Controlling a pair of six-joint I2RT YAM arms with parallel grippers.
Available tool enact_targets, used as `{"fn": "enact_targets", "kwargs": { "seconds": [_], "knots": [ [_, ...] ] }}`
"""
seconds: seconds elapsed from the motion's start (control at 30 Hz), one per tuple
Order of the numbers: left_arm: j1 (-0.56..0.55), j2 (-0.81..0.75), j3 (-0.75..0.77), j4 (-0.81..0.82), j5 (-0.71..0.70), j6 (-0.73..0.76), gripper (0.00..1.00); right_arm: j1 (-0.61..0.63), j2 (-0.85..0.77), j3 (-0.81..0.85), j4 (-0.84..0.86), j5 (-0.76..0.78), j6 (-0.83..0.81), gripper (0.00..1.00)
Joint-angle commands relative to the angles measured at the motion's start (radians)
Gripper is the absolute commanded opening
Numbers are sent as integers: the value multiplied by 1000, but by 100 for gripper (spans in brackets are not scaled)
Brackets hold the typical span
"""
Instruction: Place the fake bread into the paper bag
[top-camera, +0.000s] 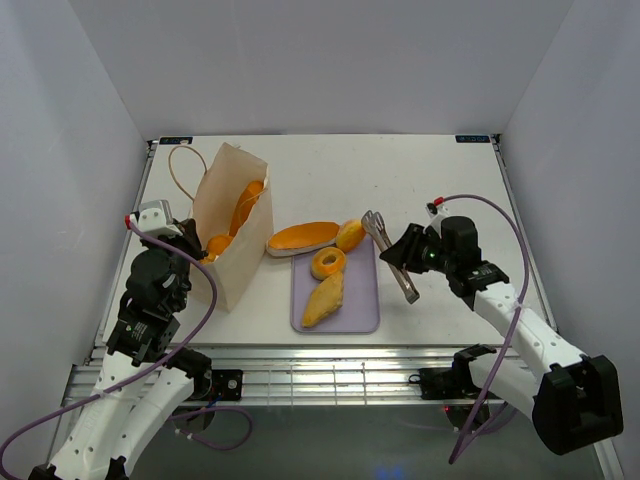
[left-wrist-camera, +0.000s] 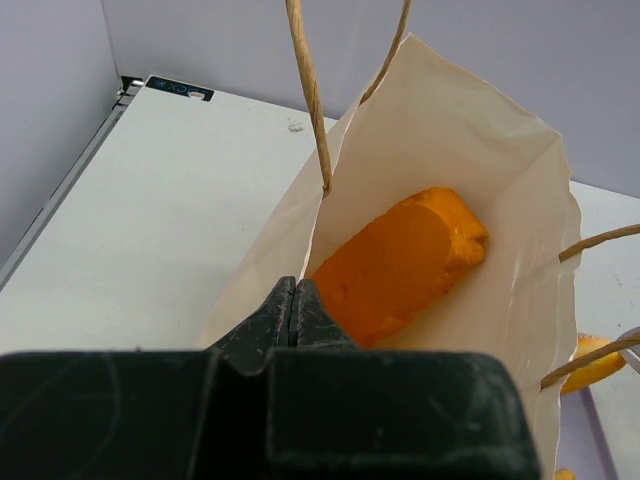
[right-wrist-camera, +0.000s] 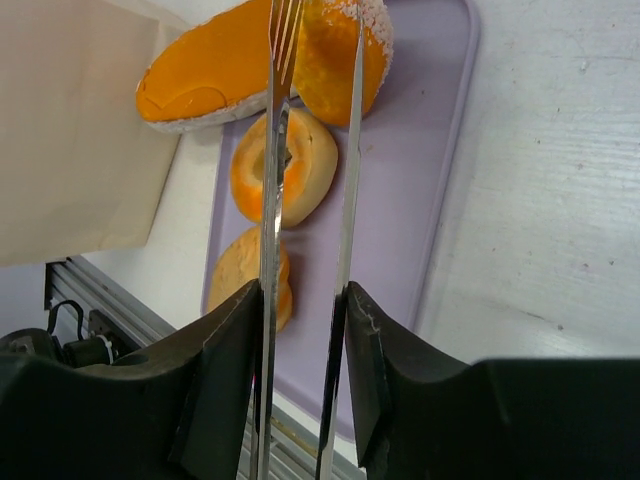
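Top view: a white table (top-camera: 420, 180) with 2 robot arms at the near edge. The paper bag (top-camera: 228, 250) stands at centre-left, mouth open upward. Some fake bread (top-camera: 247, 203) is already inside, with orange pieces showing at the mouth. The left gripper (top-camera: 192, 245) sits at the bag's near-left rim. Right of the bag lies a lavender tray (top-camera: 365, 305). On it are a ring (top-camera: 327, 264), a turnover (top-camera: 323, 300) nearer the robot, and a round bun (top-camera: 350, 235) at the far edge. A long flat loaf (top-camera: 303, 238) lies beside the bun, half off the tray's far-left corner. The right gripper (top-camera: 405, 252) holds silver tongs (top-camera: 385, 235) over the tray's right side.

Left wrist view: looking down into the bag. The fingers are pressed together, apparently pinching the near rim of the paper, prob. to keep the mouth open. One big orange piece lies inside against the far wall. The cord handles loop up out of view.

Right wrist view: the fingers are clamped on the tongs' 2 arms. The tong tips stand slightly apart above the ring & bun and grip no bread.

Progress: partly done. Some pieces are bagged, exact count unclear. 4 pieces are left outside: loaf, bun, ring, turnover. The next likely step is a pickup w/ the tongs.
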Motion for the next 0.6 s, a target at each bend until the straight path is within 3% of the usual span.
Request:
{"fn": "enact_targets", "kwargs": {
  "seconds": [0.0, 0.47, 0.57],
  "knots": [
    [-4, -7, -7, -9, 10, -4, 0, -5, -68, -40, -35, -30, -15, 43],
    [-4, -9, -7, -11, 8, -4, 0, -5, -257, -86, -204, -94, -32, 41],
    [-4, -7, -7, -9, 11, -4, 0, -5, -280, -77, -260, -74, -46, 45]
  ]
}}
